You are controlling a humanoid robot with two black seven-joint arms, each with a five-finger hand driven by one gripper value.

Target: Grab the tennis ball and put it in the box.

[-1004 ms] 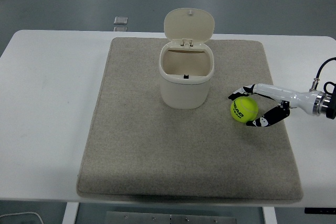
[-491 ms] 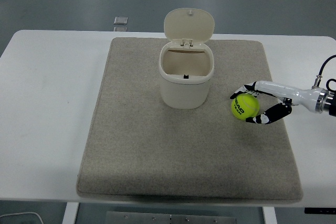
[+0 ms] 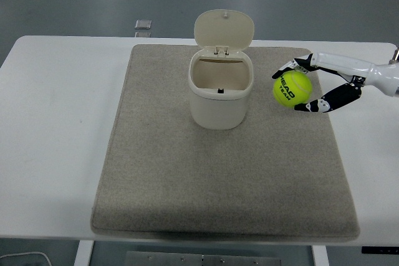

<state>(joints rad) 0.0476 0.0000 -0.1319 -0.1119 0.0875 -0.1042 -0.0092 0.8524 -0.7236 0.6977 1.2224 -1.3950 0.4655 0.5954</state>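
A yellow-green tennis ball [image 3: 292, 88] hangs in the air above the grey mat [image 3: 224, 172], held by my right hand [image 3: 298, 86], whose fingers curl around it from behind and below. The hand reaches in from the right edge. To the left of the ball stands the box [image 3: 221, 91], a cream bin with its flip lid [image 3: 224, 28] standing upright and open. The bin's inside looks empty. The ball is level with the bin's rim and a short way to its right. My left arm is out of view.
The mat lies on a white table [image 3: 56, 129]. A small grey square object [image 3: 143, 25] sits beyond the table's far edge.
My right hand closed on the ball and lifted it off the mat, carrying it up and slightly toward the bin's rim height.
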